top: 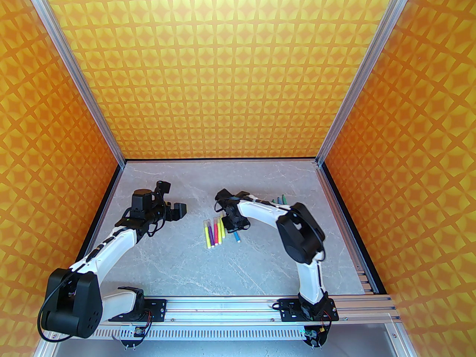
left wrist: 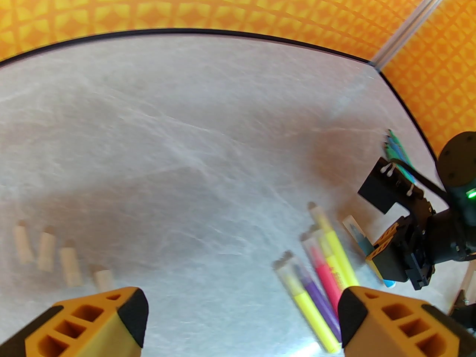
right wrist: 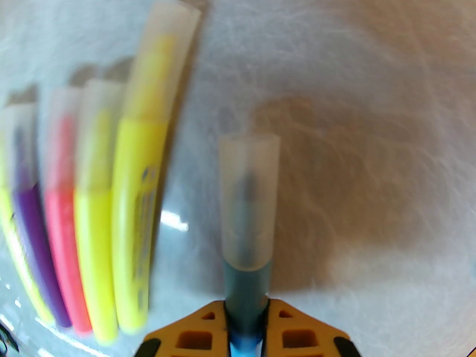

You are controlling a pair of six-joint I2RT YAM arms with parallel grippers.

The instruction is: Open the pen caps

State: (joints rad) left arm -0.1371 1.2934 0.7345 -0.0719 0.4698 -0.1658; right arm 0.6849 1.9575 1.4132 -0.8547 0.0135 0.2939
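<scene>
Top external view: your right gripper [top: 235,230] sits low over the bench [top: 178,266], just right of a row of five pens [top: 214,232]. The tail of a blue pen [top: 237,238] sticks out from under it toward the near edge. Some green and blue pens [top: 279,200] lie well apart at the far right, partly hidden behind the right arm [top: 297,229].

Left wrist view: your left gripper [left wrist: 241,311] hangs above the bench with its fingers spread wide and nothing between them. Four loose caps [left wrist: 70,268] lie in a row on the bench at the left, well apart from the pens. The five pens lie side by side at the lower right, their capped ends pointing away from the camera. This picture is blurred.

Right wrist view: the right gripper is clamped on the blue pen's barrel. Its clear cap [right wrist: 248,199] is seated over the tip and points away from the camera. You cannot tell whether the pen rests on the bench or is lifted. To the left lie the five pens: yellow, purple, pink, yellow, yellow, each with its cap on.
</scene>
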